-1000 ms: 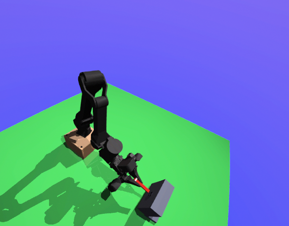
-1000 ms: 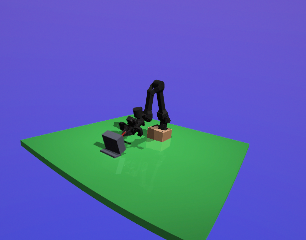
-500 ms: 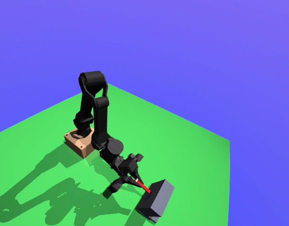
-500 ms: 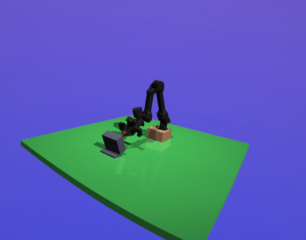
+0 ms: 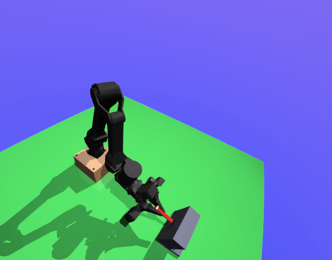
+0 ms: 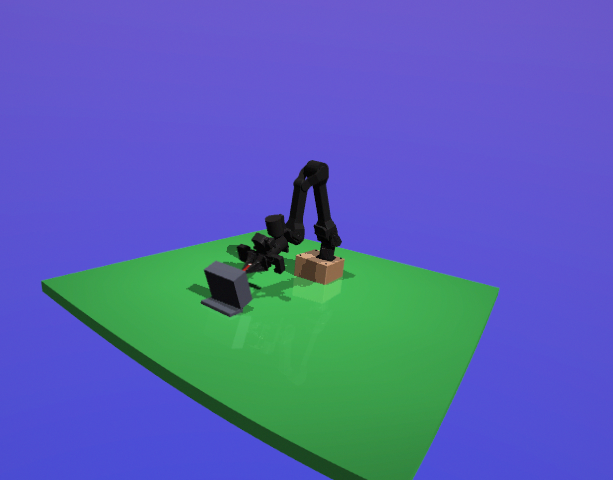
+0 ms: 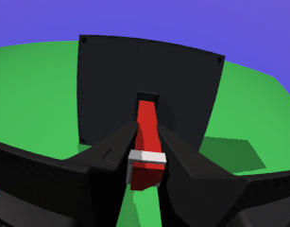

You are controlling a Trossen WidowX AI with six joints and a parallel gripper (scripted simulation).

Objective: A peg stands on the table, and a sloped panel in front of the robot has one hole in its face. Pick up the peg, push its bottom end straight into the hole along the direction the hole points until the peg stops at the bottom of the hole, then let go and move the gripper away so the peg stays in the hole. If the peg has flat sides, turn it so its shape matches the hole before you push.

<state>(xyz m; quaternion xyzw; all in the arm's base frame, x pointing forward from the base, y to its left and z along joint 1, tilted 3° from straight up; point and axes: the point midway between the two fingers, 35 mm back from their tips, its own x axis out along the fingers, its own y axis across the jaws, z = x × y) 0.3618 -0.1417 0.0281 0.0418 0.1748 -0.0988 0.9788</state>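
Item: one red peg (image 5: 164,215) (image 6: 246,268) (image 7: 148,125), flat-sided, tilted, with a white band near its rear end. Held: clamped between the fingers of the end effector (image 5: 162,213) (image 6: 250,266) (image 7: 148,134), projecting ahead of them. Far end: at the hole (image 7: 147,96) in the sloped panel (image 5: 167,231) (image 6: 227,284) (image 7: 111,85) (depth inside, cannot tell). Setting: green tabletop (image 5: 216,181) (image 6: 373,351) (image 7: 31,95).

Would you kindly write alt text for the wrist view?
Black fingers grip a red, flat-sided peg with a white band, its far end at the square hole in a dark panel.
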